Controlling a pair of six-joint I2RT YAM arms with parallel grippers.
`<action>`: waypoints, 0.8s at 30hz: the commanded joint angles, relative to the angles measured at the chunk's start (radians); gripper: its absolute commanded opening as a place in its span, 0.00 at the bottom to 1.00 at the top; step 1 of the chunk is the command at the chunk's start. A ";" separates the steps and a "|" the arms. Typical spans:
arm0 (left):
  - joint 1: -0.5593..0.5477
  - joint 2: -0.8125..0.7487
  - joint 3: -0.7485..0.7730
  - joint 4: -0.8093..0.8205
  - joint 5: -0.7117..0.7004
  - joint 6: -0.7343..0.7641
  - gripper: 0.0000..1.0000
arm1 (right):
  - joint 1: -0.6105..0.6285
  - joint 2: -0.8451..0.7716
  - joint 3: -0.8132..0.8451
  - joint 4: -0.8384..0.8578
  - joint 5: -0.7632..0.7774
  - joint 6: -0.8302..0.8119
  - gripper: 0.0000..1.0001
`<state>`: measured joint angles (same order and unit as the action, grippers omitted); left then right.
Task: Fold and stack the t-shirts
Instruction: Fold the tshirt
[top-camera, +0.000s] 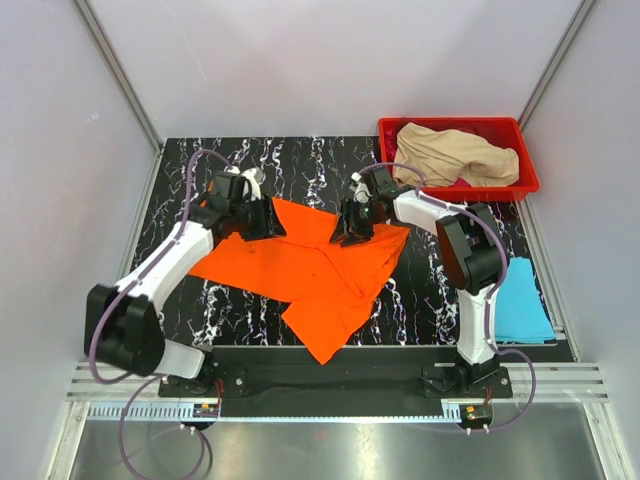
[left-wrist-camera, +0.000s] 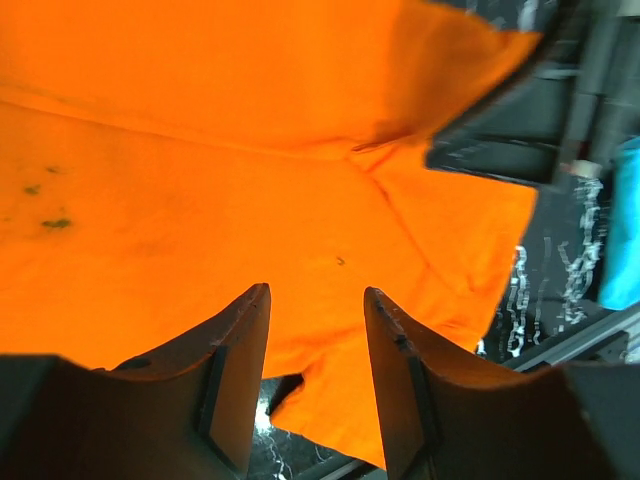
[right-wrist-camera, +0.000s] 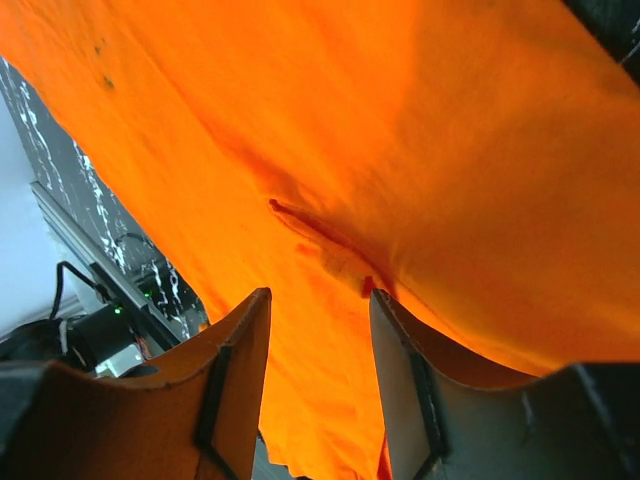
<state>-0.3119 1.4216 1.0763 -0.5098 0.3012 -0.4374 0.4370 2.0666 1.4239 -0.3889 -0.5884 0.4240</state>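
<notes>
left hand (left-wrist-camera: 316, 292), creased orange t-shirt (top-camera: 300, 265), marbled table (top-camera: 420, 300)

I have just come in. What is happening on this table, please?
Two robot arms are working on an orange t-shirt that lies spread on the dark table, partly lapped over itself and not yet neatly folded. The left arm and the right arm both reach over its far edge, each with its jaws open over the cloth, gripping nothing. A light blue t-shirt lies folded at the right. A beige t-shirt sits crumpled in the red bin.
</notes>
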 joint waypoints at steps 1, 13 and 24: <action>0.011 -0.090 -0.061 -0.027 -0.028 0.005 0.47 | 0.000 0.020 0.041 -0.008 -0.013 -0.056 0.50; 0.096 -0.176 -0.101 -0.082 -0.034 0.017 0.48 | 0.009 0.030 0.053 -0.022 -0.039 -0.056 0.21; 0.194 -0.193 -0.102 -0.116 -0.080 0.022 0.49 | 0.210 -0.051 0.007 0.137 -0.285 0.300 0.30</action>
<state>-0.1474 1.2659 0.9581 -0.6205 0.2607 -0.4328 0.5507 2.0926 1.4376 -0.3698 -0.7052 0.5644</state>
